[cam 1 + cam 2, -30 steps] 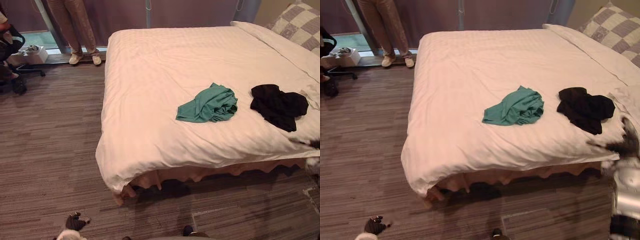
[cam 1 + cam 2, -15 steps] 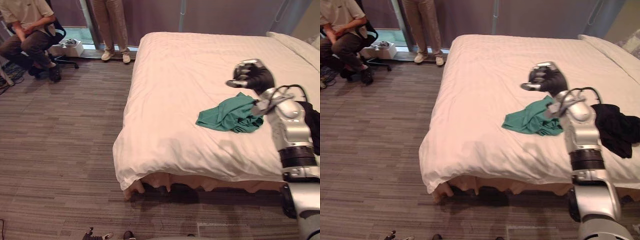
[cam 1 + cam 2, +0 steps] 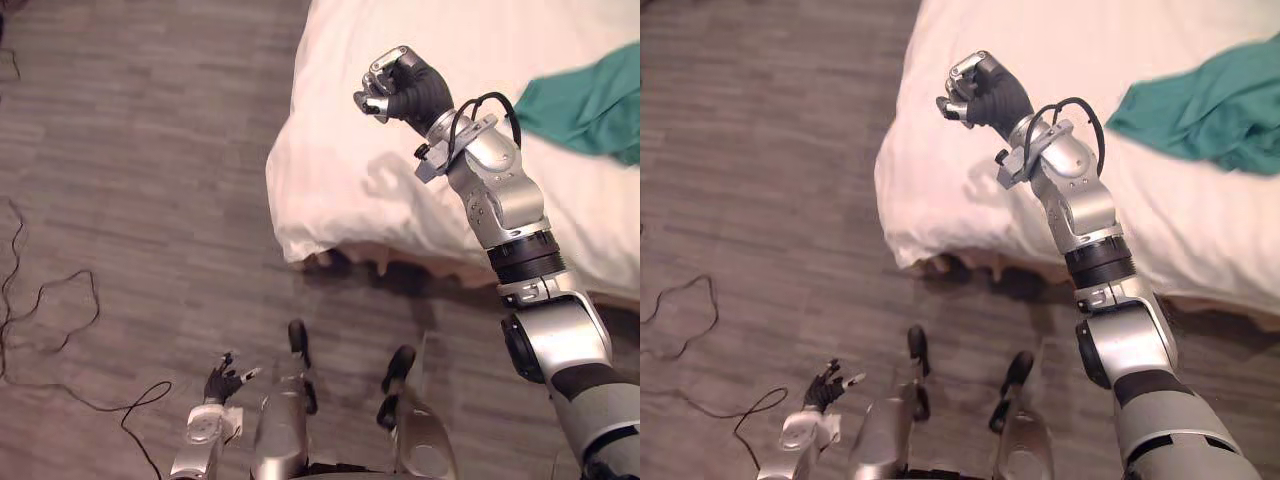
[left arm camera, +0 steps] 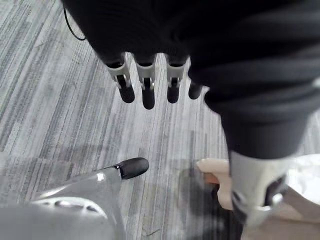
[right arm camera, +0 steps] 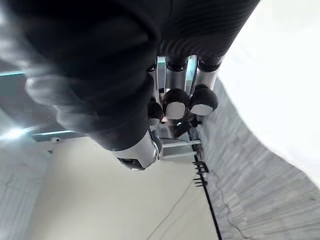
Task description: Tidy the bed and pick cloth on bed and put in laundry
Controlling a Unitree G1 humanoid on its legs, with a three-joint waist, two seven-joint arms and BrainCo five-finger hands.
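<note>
The green cloth (image 3: 1205, 105) lies on the white bed (image 3: 345, 190), well apart from the right robot hand (image 3: 400, 88) and off to that hand's right, with bare cover between them. Nothing touches the cloth but the bed. It is a teal-green piece, rumpled into soft folds, one flatter corner pointing toward the bed's near corner, and the views' edge cuts off its far part. The right robot hand hangs raised above the bed's near corner, clenched into a fist with its dark-tipped fingers (image 5: 176, 107) curled in, and it holds nothing. The left robot hand (image 3: 222, 381) hangs low over the striped grey floor (image 3: 150, 150), released, its fingers (image 4: 147, 85) straight and slightly spread, empty
</note>
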